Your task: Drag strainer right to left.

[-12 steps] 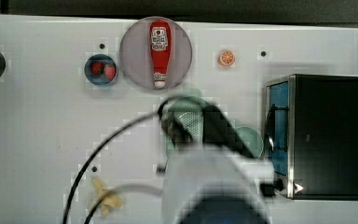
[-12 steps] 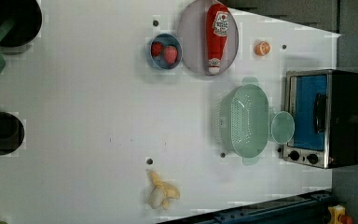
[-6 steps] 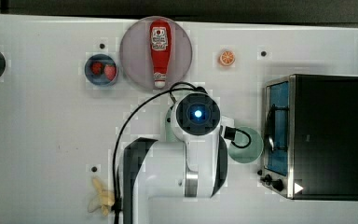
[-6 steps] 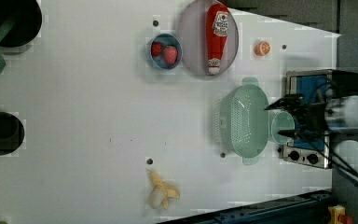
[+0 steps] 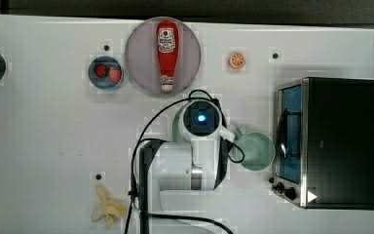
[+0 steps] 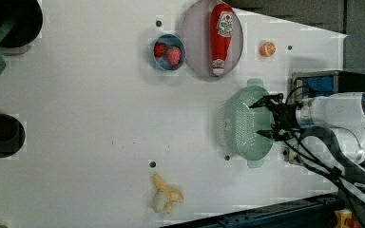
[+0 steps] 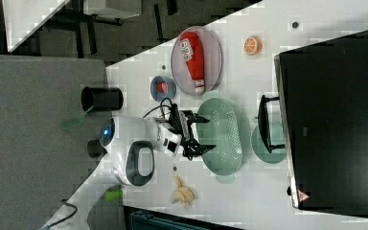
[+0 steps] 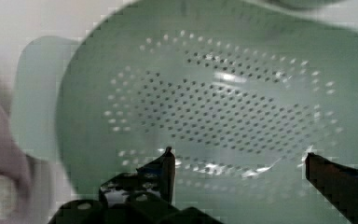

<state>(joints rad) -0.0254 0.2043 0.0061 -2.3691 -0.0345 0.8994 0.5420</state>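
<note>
While the claw (image 6: pixel 266 117) hangs spread wide and empty over the strainer (image 6: pixel 243 123), right of centre in the left view, best to lower the fingers inside the bowl wall farthest from the toaster oven (image 6: pixel 327 83), then pull steadily across the desk (image 6: pixel 100 118). Worth keeping low, avoiding the mug (image 5: pixel 255 151) beside it. Hidden in the top view: most of the strainer, under the arm. Contact with the bowl: cannot tell.

I'm seeing a smooth, slightly glossy mint plastic strainer (image 8: pixel 223 107), a matt white bench (image 5: pixel 53 161), and a shiny metal-trimmed toaster oven (image 5: pixel 331 141).
</note>
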